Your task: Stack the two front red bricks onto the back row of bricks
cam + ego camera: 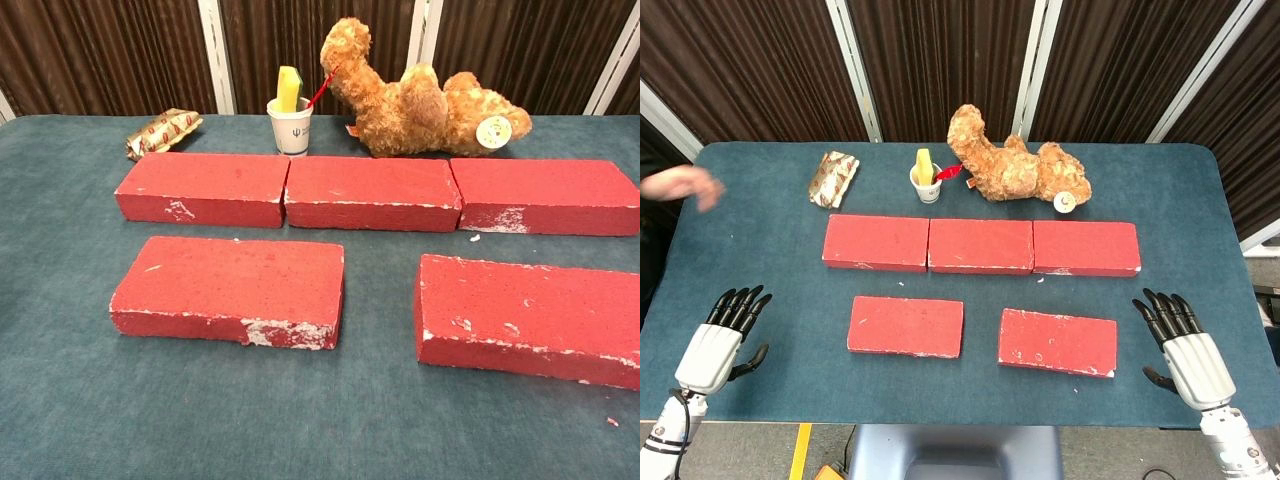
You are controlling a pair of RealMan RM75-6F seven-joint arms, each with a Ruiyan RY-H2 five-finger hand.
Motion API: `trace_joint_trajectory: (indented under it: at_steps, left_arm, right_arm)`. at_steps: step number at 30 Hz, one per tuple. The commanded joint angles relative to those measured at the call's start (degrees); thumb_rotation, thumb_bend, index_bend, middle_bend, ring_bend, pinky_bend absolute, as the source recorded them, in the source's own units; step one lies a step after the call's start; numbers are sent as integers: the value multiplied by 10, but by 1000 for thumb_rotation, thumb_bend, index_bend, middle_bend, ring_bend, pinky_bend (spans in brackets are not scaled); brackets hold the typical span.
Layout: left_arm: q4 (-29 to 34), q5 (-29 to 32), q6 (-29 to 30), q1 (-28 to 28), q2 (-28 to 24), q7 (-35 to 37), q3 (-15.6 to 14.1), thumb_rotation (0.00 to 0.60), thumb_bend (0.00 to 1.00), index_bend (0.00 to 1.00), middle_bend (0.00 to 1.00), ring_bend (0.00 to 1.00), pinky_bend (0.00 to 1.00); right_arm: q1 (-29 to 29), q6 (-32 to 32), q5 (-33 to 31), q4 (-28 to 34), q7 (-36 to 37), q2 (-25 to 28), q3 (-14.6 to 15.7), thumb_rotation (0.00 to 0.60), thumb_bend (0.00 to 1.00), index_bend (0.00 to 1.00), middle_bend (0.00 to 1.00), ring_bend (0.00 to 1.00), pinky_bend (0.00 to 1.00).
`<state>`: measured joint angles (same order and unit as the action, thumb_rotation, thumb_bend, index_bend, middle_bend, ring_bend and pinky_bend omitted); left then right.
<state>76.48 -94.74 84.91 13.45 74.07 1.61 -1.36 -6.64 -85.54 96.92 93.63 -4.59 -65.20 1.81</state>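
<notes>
Both hands hover over the tabletop near its front corners, fingers spread and holding nothing: the left hand (pixel 722 335) beside the left front brick (pixel 906 326), the right hand (pixel 1183 350) just beside the right front brick (pixel 1058 342). Each brick's long axis runs left to right. The back row (pixel 981 246) lies beyond them, apparently end to end.

Rectangular red bricks (pixel 982 246), paint chipped white at edges. Dark teal cloth-covered table (pixel 1200 200). Fluffy golden-brown toy camel (pixel 1015 167). White paper cup (pixel 927 184), yellow block held inside. Crumpled gold-and-red patterned wrapper (pixel 833 178). Robot hands: black fingers (pixel 738 304), white backs.
</notes>
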Motion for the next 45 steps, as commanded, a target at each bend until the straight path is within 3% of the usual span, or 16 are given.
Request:
trace_joint_trajectory:
  at_steps: [1, 9, 13, 16, 25, 33, 45]
  left_arm:
    - [1, -2, 0, 0, 0, -2, -1, 600, 398, 0, 0, 0, 78]
    - [27, -63, -21, 29, 2, 36, -28, 600, 374, 0, 0, 0, 61]
    - [101, -73, -107, 80, -29, 69, -41, 600, 313, 0, 0, 0, 81]
    - [127, -66, -167, 126, -35, 91, -28, 600, 271, 0, 0, 0, 64]
    - [91, -60, -232, 202, 32, 92, 10, 600, 239, 0, 0, 0, 6]
    - [59, -46, -287, 253, 63, 181, 7, 600, 187, 0, 0, 0, 4]
    - [-16, -34, -311, 281, 112, 194, -8, 600, 184, 0, 0, 0, 0]
  right_arm:
    - [0, 1, 1, 0, -2, -1, 1, 600, 67, 0, 0, 0, 0]
    - [2, 2, 7, 1, 3, 4, 5, 600, 68, 0, 0, 0, 0]
    - [-1, 11, 4, 3, 0, 3, 5, 600, 68, 0, 0, 0, 0]
    - [-2, 17, 8, 4, -2, 3, 9, 600, 67, 0, 0, 0, 0]
    - [-8, 33, -2, 7, 8, 8, 8, 600, 67, 0, 0, 0, 0]
    - [-12, 43, -11, 10, 14, 10, 6, 600, 67, 0, 0, 0, 0]
    - [-13, 41, -12, 13, 35, 10, 5, 600, 67, 0, 0, 0, 0]
